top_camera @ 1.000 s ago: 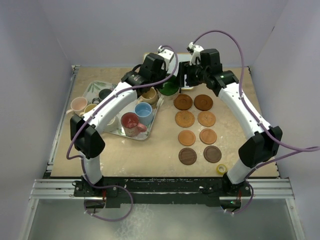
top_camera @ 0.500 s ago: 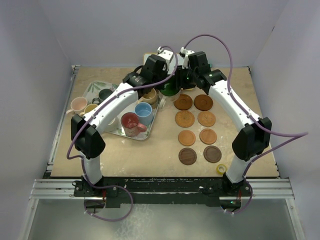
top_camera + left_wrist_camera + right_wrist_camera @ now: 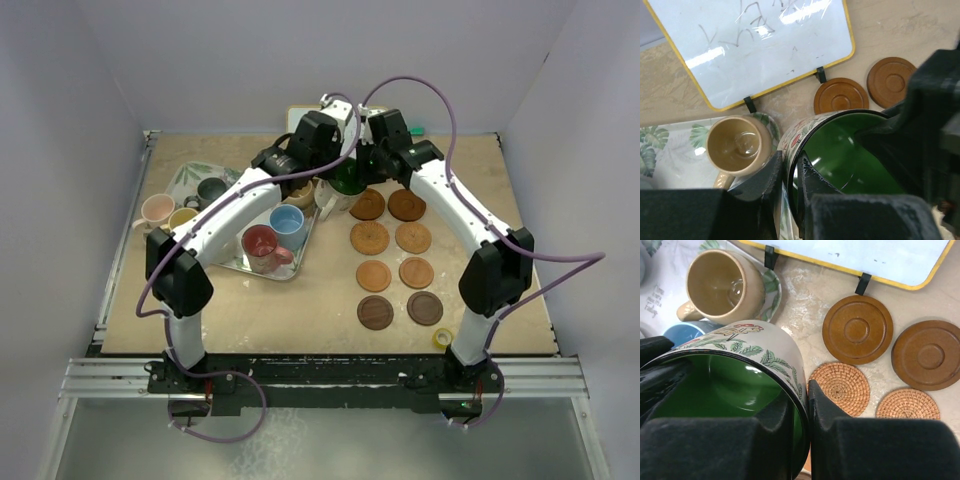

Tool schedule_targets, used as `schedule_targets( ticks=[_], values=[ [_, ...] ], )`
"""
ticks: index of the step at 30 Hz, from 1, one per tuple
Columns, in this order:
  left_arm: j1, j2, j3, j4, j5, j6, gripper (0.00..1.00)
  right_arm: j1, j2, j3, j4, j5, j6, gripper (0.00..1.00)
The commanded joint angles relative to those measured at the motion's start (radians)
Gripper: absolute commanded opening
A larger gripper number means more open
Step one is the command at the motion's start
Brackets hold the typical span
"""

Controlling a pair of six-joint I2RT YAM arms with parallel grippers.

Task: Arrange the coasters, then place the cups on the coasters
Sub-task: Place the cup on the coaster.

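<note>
While left tool (image 3: 790, 165) and right tool (image 3: 804, 401) both pinch the green mug (image 3: 740, 377) rim, tan mug (image 3: 737, 143) on leafy tray (image 3: 670, 157)

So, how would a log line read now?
left gripper: gripping green mug rim | right gripper: gripping same rim | coasters: laid out, bare

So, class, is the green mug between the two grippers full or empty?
Empty: both wrist views show the green mug bare and glossy inside, no liquid.

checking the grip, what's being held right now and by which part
The green mug, by its rim: the left gripper and the right gripper each pinch the wall, one finger inside, one outside.
</note>
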Motion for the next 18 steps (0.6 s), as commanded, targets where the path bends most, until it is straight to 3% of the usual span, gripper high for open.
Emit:
schedule_targets(
  ticks=[1,3,9,18],
  values=[
    [0.008,-0.058,0.004,0.144,0.017,-0.025,0.03,-0.004,-0.011,0.052,-0.004,0.001,-0.005,0.05],
    [0.008,-0.070,-0.013,0.159,0.026,-0.020,0.03,-0.004,-0.011,0.060,-0.010,-0.005,-0.007,0.00],
    [0.009,-0.111,-0.074,0.205,0.077,0.011,0.04,-0.005,-0.022,0.064,-0.016,-0.003,-0.038,0.00],
    [0.028,-0.194,-0.156,0.257,0.195,0.051,0.41,-0.031,-0.049,0.041,-0.015,0.037,-0.097,0.00]
  ],
)
